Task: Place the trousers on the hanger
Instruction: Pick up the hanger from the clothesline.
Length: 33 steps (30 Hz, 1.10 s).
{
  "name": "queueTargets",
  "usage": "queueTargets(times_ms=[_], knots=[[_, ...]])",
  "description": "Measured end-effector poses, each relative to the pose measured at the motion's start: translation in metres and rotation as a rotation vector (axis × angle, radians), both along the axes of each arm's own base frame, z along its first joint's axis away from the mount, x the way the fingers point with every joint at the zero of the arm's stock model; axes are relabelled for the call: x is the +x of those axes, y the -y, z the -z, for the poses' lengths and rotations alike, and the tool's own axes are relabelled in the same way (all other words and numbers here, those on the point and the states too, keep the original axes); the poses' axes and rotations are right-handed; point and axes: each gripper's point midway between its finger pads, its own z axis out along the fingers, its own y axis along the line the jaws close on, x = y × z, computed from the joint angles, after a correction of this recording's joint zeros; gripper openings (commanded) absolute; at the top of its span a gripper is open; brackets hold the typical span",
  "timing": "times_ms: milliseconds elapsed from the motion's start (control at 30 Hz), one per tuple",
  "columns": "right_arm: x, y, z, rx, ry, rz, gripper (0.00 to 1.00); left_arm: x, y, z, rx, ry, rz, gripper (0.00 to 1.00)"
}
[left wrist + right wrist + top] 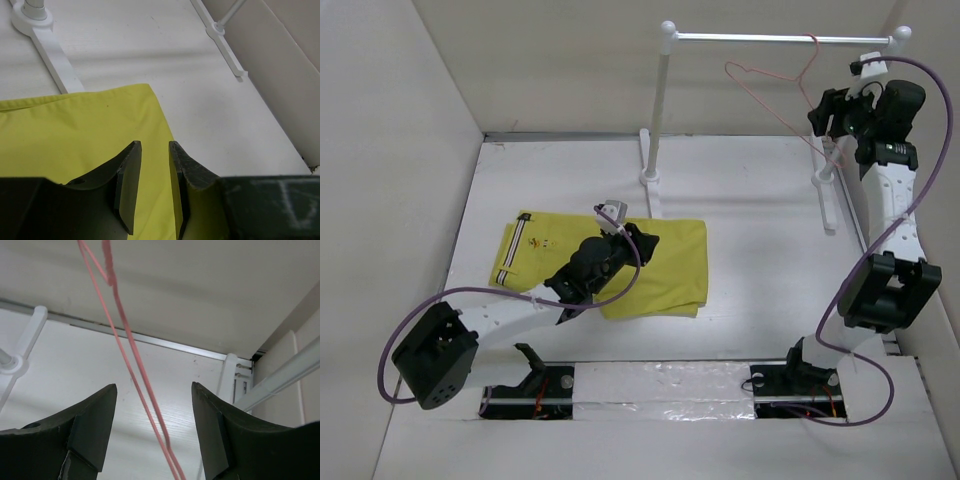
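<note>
Mustard cloth of the trousers lies flat directly beneath the left gripper, whose jaws stand narrowly parted above the fabric's edge with nothing pinched. It looks light and limp and will likely sag, so a bunched fold at that edge seems the best hold. The hanger, thin wire likely to swing, runs unclamped between the right gripper's wide-spread jaws.

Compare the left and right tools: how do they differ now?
The left tool sits low over the trousers; the right tool is raised at the hanger on the rail. The left tool's jaws are narrowly apart; the right tool's gape wide, hanger wire between them. Both are open, gripping nothing.
</note>
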Motion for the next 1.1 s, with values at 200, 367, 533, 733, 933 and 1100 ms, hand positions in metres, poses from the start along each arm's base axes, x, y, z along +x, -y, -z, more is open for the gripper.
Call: queueTargets(times_ms=[200,367,533,733,933,1100], knots=[[0.001,-0.008,0.008,0.011,-0.016,-0.047,0.51,0.0,0.0,0.001,0.002,-0.003,0.002,0.26],[0.002,-0.015,0.013,0.02,-0.018,-0.077,0.33,0.0,0.001,0.004,0.007,-0.007,0.002,0.25],[0.003,-0.029,0.027,0.027,-0.046,-0.093,0.42,0.001,0.002,0.011,0.02,-0.019,0.004,0.25],[0.004,-0.032,0.032,0.021,-0.05,-0.089,0.38,0.0,0.003,0.011,0.021,-0.021,0.008,0.24],[-0.001,-0.028,0.016,0.014,-0.014,-0.067,0.6,0.0,0.003,0.013,0.025,-0.024,0.01,0.24],[-0.003,-0.013,0.001,0.003,0.03,-0.038,0.68,0.0,0.003,0.013,0.025,-0.025,0.01,0.24]])
